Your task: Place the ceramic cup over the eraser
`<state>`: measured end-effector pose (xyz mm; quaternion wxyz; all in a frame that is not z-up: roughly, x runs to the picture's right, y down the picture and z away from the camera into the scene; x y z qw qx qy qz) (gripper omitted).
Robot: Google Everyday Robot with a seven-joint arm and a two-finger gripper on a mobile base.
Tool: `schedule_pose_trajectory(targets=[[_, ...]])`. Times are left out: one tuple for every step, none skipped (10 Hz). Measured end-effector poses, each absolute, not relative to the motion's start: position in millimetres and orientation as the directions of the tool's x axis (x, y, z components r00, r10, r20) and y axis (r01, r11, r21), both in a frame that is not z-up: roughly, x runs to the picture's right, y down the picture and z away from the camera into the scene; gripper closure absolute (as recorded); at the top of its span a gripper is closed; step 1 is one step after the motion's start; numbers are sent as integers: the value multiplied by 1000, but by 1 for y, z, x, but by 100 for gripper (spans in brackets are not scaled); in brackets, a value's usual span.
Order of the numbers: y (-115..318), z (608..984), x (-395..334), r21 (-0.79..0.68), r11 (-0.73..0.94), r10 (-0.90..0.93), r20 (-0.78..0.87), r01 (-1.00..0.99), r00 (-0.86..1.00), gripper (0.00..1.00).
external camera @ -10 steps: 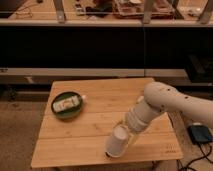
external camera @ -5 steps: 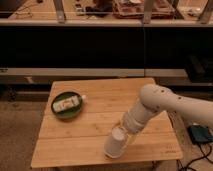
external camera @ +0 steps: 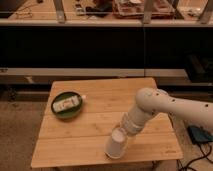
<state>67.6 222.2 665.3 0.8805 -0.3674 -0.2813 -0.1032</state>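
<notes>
The white ceramic cup [external camera: 115, 144] is near the front edge of the wooden table [external camera: 90, 135], mouth down and slightly tilted, its base toward the arm. My gripper [external camera: 123, 133] reaches in from the right and is opening at the cup's upper part; the cup and the white wrist [external camera: 134, 122] hide most of the fingers. The cup's rim is at or just above the tabletop; I cannot tell which. The eraser is not visible anywhere on the table; it is hidden.
A dark green bowl [external camera: 56, 112] with a pale packet [external camera: 67, 104] in it sits at the table's left. A dark shelf unit stands behind the table. A blue object [external camera: 201, 135] and cables lie on the floor at the right.
The arm has moved down a little; the cup stays low near the front edge.
</notes>
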Motion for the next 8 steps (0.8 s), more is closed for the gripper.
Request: schedule_pose_trajectory(targets=[[224, 669, 68, -592, 708, 25, 568, 386, 823, 21], [226, 672, 67, -595, 706, 28, 566, 385, 824, 20], [228, 674, 66, -598, 703, 31, 567, 385, 823, 20], [231, 677, 64, -601, 699, 34, 569, 387, 821, 20], [234, 678, 62, -603, 695, 36, 573, 392, 819, 20], [235, 679, 61, -605, 692, 37, 576, 394, 817, 20], [236, 680, 59, -604, 691, 38, 580, 398, 814, 20], [236, 680, 59, -603, 691, 37, 580, 399, 813, 20]])
